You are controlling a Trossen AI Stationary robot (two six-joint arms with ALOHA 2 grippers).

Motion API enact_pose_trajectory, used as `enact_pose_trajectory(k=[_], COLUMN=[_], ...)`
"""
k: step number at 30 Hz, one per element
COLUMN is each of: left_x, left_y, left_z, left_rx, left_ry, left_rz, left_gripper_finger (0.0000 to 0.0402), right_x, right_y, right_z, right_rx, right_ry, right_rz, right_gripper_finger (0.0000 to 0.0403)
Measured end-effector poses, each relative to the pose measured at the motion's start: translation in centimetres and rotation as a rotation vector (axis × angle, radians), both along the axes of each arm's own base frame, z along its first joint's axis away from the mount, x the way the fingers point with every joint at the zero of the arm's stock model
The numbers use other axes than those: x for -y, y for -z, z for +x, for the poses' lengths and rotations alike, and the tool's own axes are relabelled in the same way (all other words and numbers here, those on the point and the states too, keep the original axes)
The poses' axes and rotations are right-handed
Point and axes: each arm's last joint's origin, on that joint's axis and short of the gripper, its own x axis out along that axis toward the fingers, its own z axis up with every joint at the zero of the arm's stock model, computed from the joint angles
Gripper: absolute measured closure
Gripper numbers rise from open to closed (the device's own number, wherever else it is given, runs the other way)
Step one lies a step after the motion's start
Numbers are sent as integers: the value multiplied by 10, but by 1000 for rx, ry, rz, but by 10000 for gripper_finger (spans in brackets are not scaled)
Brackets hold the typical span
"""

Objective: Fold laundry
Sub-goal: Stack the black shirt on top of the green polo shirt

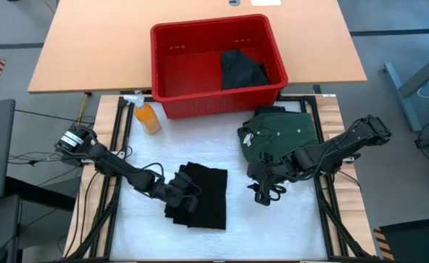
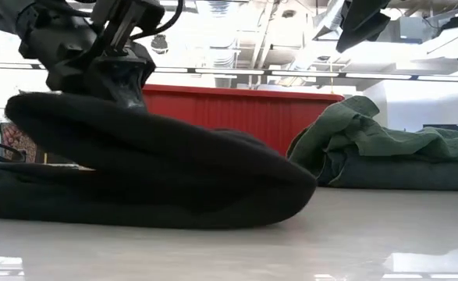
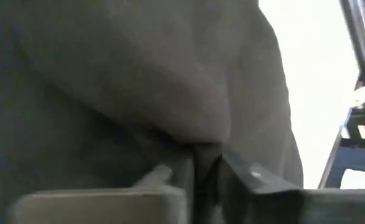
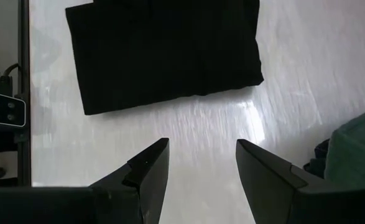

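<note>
Soft matt cloth is seen in the black garment [image 1: 199, 196] and green shirt [image 1: 283, 135], glossy plastic in the red bin [image 1: 172, 69], and a smooth, shiny white finish on the surface [image 1: 236, 226].

This looks like a robotics lab or workshop. Two dark arms are bolted to a framed white table [image 1: 287, 226], cables trail over a grey floor [image 1: 397, 44], a plain wooden desk [image 1: 90, 44] stands behind, and bare ducts and strip lights [image 2: 236, 31] run overhead.
</note>
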Motion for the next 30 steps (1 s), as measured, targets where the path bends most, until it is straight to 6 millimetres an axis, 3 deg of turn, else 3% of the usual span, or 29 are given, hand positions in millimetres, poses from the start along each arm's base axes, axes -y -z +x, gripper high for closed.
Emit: enact_pose_trajectory(k=[1, 5, 9, 15, 21, 26, 30], left_x=[0, -2, -11, -32, -42, -48, -58], left_y=[-1, -6, -30, -76, -90, -116, -120], left_z=[1, 5, 2, -18, -48, -61, -59], left_rx=[10, 65, 148, 243, 138, 284, 313], left_ry=[5, 27, 41, 71, 119, 103, 59], left_rz=[9, 17, 36, 67, 72, 74, 100], left_gripper_finger=[379, 396, 398, 399, 401, 401, 401], right_x=[0, 0, 1, 1, 2, 8, 13], right_y=[0, 0, 0, 1, 1, 1, -2], right_z=[0, 0, 0, -1, 0, 2, 7], right_rx=[0, -4, -7, -10, -10, -9, 30], right_ry=[1, 2, 2, 1, 7, 25, 46], right_rz=[-1, -3, -4, -6, -6, -8, 2], right_gripper_finger=[188, 188, 188, 188, 188, 188, 188])
